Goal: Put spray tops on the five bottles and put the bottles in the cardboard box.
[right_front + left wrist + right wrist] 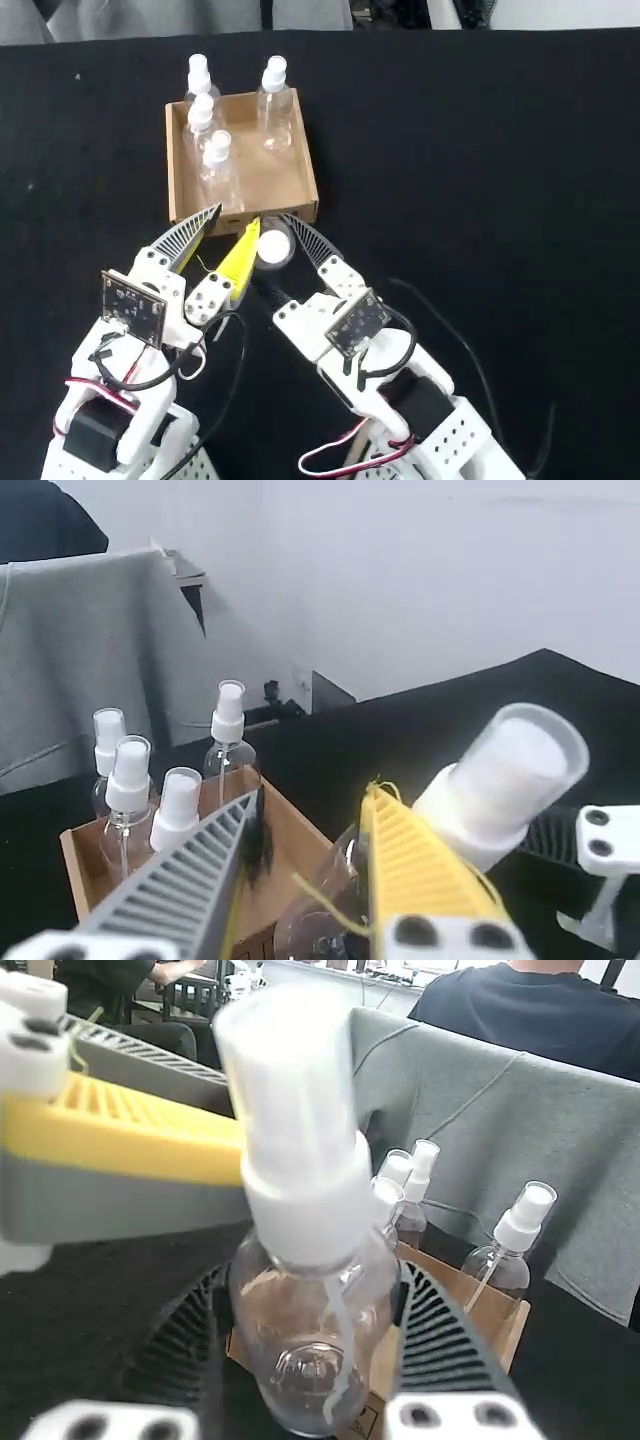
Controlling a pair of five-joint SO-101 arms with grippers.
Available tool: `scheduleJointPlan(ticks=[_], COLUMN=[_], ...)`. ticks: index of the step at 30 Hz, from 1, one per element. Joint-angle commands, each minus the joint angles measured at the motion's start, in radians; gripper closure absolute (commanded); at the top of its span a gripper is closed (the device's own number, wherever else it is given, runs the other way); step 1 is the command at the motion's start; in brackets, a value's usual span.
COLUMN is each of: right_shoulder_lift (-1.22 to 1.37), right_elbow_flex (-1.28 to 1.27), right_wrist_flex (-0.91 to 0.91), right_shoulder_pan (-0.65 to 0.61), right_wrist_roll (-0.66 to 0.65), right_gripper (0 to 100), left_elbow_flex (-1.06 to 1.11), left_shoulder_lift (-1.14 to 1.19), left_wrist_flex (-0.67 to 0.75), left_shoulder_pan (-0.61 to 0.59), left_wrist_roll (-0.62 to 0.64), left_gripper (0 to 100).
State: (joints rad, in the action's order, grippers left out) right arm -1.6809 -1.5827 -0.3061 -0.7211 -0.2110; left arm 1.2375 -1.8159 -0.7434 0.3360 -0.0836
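Right fingers (440,1350) clamp a capped bottle (272,248) upright at the cardboard box's (300,160) 6 o'clock edge. Left fingers (238,262) spread partway at its 9 o'clock. Four more capped bottles (275,100) cluster at the box.

Bright, even light puts soft glints on the bottle (300,1360) and faint shadows on the table (520,150).
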Motion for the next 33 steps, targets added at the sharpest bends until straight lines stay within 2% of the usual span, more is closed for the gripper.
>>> scheduleJointPlan(ticks=[1, 9, 15, 22, 33], right_shoulder_lift=[-0.027, -0.027, -0.027, -0.028, -0.027], right_elbow_flex=[0.002, -0.008, -0.012, -0.025, -0.025], right_wrist_flex=[-0.003, -0.003, -0.003, -0.003, -0.003], right_shoulder_pan=[0.014, 0.035, 0.037, 0.037, 0.037], right_wrist_roll=[-0.011, -0.035, -0.035, -0.035, -0.035], right_gripper=[91.3, 91.3, 91.3, 91.3, 91.3], left_elbow_flex=[-0.025, -0.031, -0.021, 0.036, 0.222], left_shoulder_lift=[0.003, 0.003, 0.003, 0.003, 0.003], left_wrist_flex=[0.018, 0.025, 0.084, 0.081, 0.084], left_shoulder_pan=[0.019, -0.073, -0.153, -0.3, -0.398], left_wrist_roll=[0.0, -0.009, -0.009, -0.002, -0.002], left_gripper=[85, 94, 92, 92, 92])
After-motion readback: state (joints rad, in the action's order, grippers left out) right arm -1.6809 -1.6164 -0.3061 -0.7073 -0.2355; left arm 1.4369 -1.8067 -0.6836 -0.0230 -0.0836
